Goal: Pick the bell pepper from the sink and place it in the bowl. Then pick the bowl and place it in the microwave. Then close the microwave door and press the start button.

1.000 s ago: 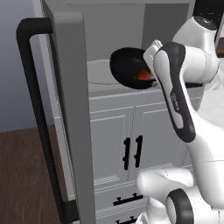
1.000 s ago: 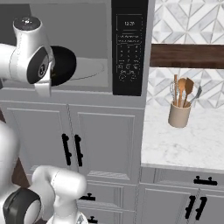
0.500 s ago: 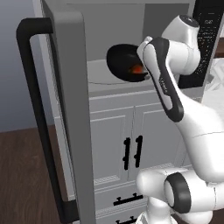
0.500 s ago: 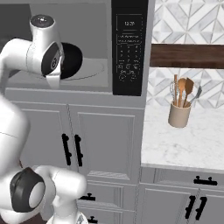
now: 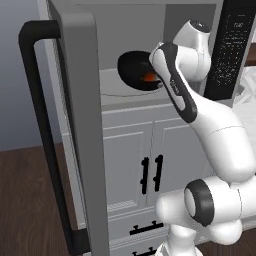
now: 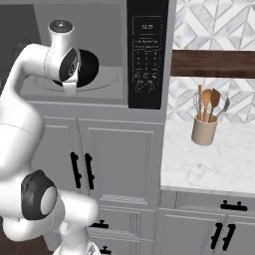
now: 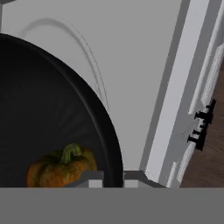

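Left base view: the jaws are hidden behind the white arm's wrist, which reaches into the open microwave [image 5: 150,30]. Just ahead of the wrist the black bowl [image 5: 132,67] hangs tilted over the cavity floor, with the bell pepper [image 5: 149,77] showing as an orange spot inside it, close to where the jaws must be. The microwave door [image 5: 75,125] stands swung wide, well to the near side of the jaws, its black bar handle [image 5: 42,130] upright. The control panel [image 5: 230,45] carries rows of small white marks too fine to read.

Right base view: the bowl [image 6: 87,67] peeks out from behind the wrist, above the round turntable [image 6: 107,82]. The panel [image 6: 147,52] shows a small display and a button grid; the digits are small. Far from the jaws, a beige utensil holder [image 6: 204,130] stands on the marble surface [image 6: 214,164].

Hand view: the jaws [image 7: 113,178] are clamped on the bowl's rim [image 7: 114,153], one tip on each side. The pepper [image 7: 61,168] lies inside the bowl, just beside the inner tip, green stem up.
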Controlling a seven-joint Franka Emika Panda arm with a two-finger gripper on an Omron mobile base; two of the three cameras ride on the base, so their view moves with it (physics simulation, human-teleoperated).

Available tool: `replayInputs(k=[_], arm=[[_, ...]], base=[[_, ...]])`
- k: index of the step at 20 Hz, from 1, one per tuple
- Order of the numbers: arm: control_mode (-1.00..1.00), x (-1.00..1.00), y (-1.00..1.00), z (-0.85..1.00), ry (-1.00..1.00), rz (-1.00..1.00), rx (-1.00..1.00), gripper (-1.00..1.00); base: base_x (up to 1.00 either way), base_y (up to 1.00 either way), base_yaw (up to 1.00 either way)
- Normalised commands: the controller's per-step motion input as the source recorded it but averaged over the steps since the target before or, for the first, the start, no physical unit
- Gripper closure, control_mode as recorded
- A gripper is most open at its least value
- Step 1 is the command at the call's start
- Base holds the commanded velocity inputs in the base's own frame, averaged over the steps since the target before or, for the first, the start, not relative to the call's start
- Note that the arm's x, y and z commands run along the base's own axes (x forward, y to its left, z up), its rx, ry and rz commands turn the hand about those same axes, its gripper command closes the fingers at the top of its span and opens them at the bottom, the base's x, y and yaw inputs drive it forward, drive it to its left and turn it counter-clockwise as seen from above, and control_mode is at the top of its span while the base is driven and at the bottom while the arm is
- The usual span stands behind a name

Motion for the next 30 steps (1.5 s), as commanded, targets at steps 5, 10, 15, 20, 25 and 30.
replayInputs(k=[5,10,15,20,25,30], arm=[[-1.00,0.56,0.16,-0.25,0.00,0.00,0.00,1.00],[-1.00,0.52,0.15,-0.26,0.00,0.00,0.00,1.00],[-1.00,0.18,0.13,-0.22,0.00,0.00,0.00,-1.00],[-1.00,-0.09,0.13,-0.13,-0.04,0.00,0.00,-1.00],[-1.00,-0.56,0.05,0.00,-0.09,0.00,0.00,-1.00],[-1.00,-0.87,0.00,0.00,-0.06,0.00,0.02,-1.00]], base=[[0.00,0.00,0.00],[0.00,0.00,0.00],[0.00,0.00,0.00],[0.00,0.00,0.00],[0.00,0.00,0.00],[0.00,0.00,0.00]])
